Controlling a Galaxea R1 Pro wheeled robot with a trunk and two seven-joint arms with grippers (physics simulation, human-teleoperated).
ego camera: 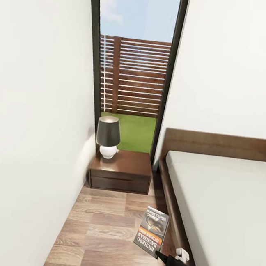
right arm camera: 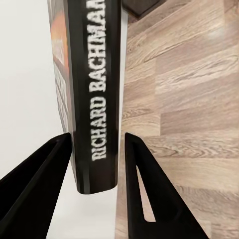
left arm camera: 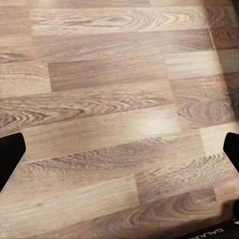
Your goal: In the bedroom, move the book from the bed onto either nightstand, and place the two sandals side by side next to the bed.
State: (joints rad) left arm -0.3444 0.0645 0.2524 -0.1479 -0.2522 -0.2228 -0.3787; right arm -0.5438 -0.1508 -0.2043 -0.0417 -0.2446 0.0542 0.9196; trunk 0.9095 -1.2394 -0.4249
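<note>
Right gripper [right arm camera: 95, 164] clamps book [ego camera: 151, 231] above floor [ego camera: 101, 228]

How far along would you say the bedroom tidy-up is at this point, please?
Done: the book is off the bed, gripped by the right pincer above the floor. In hand: carrying it toward the nightstand, whose top holds a lamp with free space beside it. Left: setting the book down, then pairing the sandals beside the bed.
</note>
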